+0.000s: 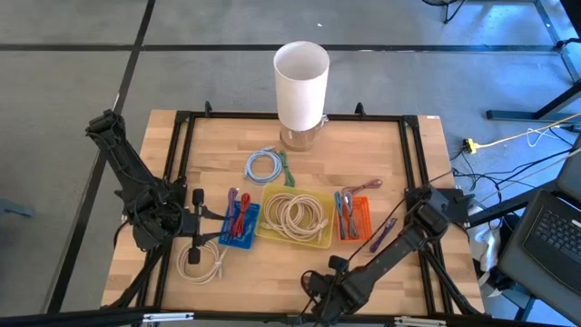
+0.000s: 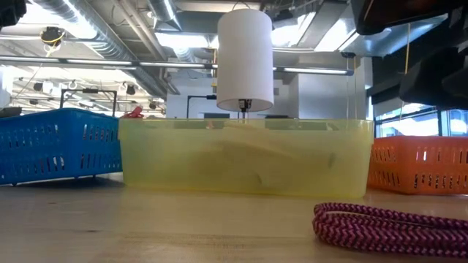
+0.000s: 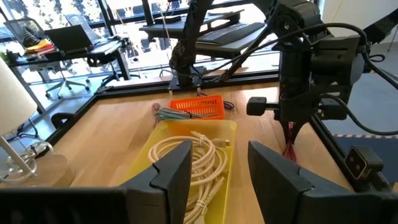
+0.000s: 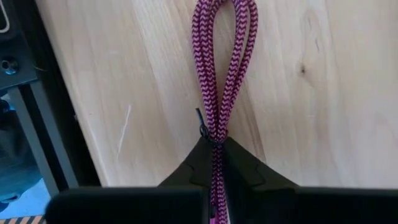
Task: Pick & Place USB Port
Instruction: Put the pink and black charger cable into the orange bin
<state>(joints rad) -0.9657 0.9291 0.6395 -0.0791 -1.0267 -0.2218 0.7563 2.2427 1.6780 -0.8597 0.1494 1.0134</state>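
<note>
A purple braided cable (image 4: 219,68), folded into a bundle and bound with a black tie, lies on the wooden table in front of the trays; it also shows in the high view (image 1: 381,234) and the low view (image 2: 387,226). My right gripper (image 4: 214,148) points down over it and is shut on it; it also shows in the high view (image 1: 401,225). My left gripper (image 3: 217,177) is open and empty at the table's left, by the blue tray (image 1: 238,222), facing the yellow tray (image 3: 186,155) of white cables. My right gripper pinches the purple cable's bundled strands (image 4: 215,138) between its two fingers, right at the black tie, well back from the looped end (image 4: 224,15). The fingers come from above, pointing down. The looped end lies flat against the table.
A tall white cylinder on a stand (image 1: 301,77) is at the far middle. A blue-and-green cable coil (image 1: 268,165) lies in front of it, a white coil (image 1: 201,262) near the left front. The orange tray holds several cables. A black frame (image 1: 413,154) rims the table.
</note>
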